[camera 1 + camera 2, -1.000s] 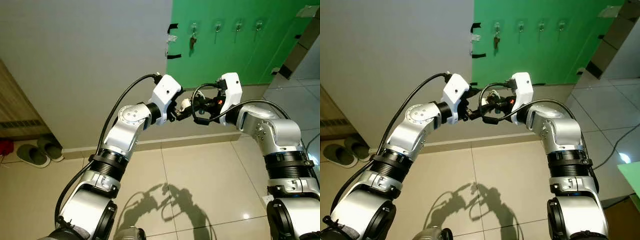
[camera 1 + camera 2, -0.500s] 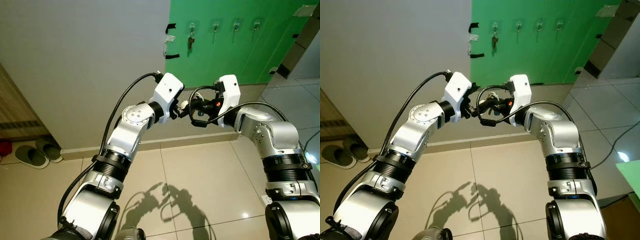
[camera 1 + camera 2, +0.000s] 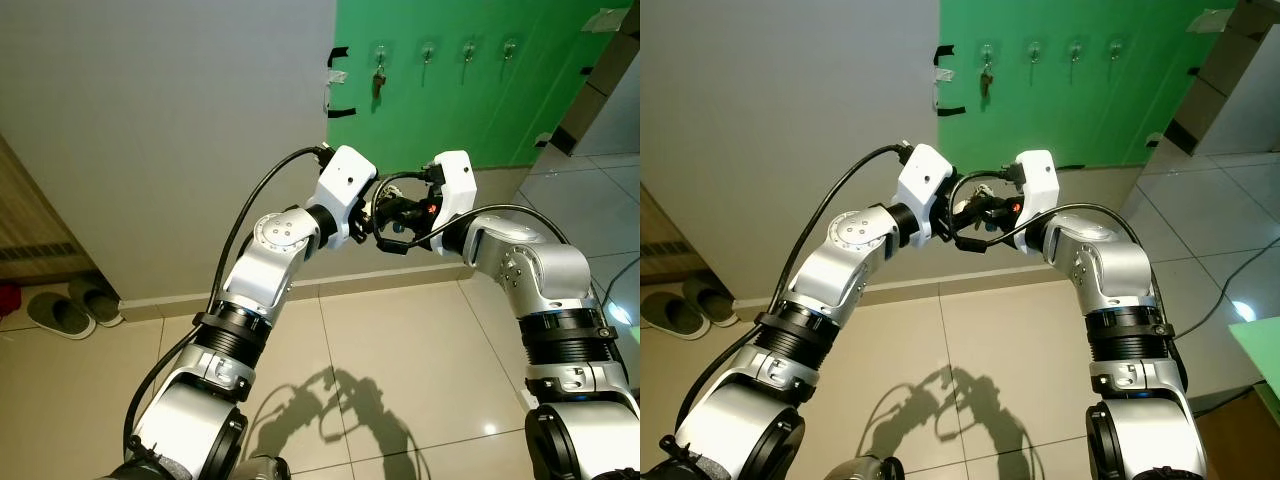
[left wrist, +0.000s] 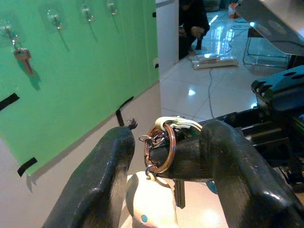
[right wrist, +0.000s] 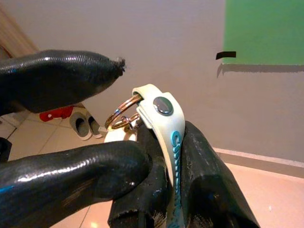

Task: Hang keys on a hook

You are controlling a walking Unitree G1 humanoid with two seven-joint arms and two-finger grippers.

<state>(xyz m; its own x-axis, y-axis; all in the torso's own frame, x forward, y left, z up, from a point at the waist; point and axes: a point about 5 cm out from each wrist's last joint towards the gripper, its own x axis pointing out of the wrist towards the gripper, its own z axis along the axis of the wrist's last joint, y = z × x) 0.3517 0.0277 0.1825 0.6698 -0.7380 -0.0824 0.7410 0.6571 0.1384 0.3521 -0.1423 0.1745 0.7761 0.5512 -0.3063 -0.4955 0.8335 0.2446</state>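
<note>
At frame centre, the right gripper (image 5: 161,190) has its jaws clamped on the keys' (image 4: 164,147) cream strap. The left gripper's (image 4: 166,166) jaws stand open around the ring. Keys are light, loose and dangling; grip the stiff ring. Hooks (image 3: 427,48) sit upper right.

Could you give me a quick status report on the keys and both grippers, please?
Right gripper shut on cream strap of copper-ringed keys. Left gripper open around that ring. Green wall hooks far ahead; one holds a key. Nothing between.
</note>
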